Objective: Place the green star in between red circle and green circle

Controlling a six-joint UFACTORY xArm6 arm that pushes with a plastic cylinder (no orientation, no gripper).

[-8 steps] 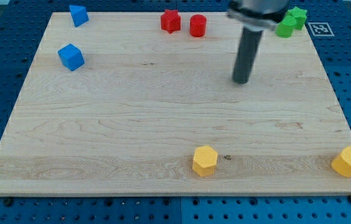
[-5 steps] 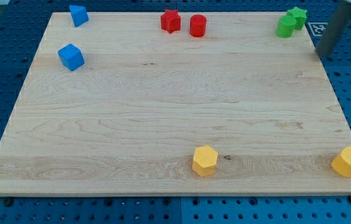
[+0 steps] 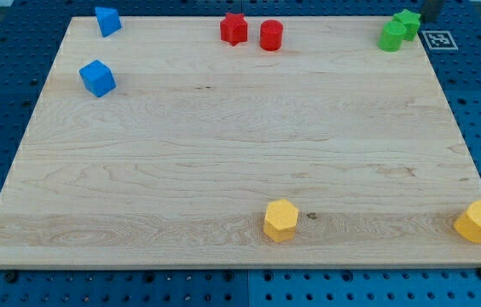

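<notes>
Apparently the approach step, camera view: my tip (image 3: 432, 19) at the view's top edge, no pincer fitted, so open or closed cannot be told. Just left of it, green star (image 3: 408, 21), touching green circle (image 3: 391, 37). Far left, red circle (image 3: 271, 35), red star (image 3: 234, 28) beside it. Next move, probably: pushing the star leftward along the table (image 3: 223, 153); green circle in the way.

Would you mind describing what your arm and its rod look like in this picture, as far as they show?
Very little shows. Only a short dark stub of the rod, my tip, pokes in at the view's top right corner, just right of the green star. It looks plain, dark grey to black and smooth. No cables, markings or the arm itself are visible.
</notes>
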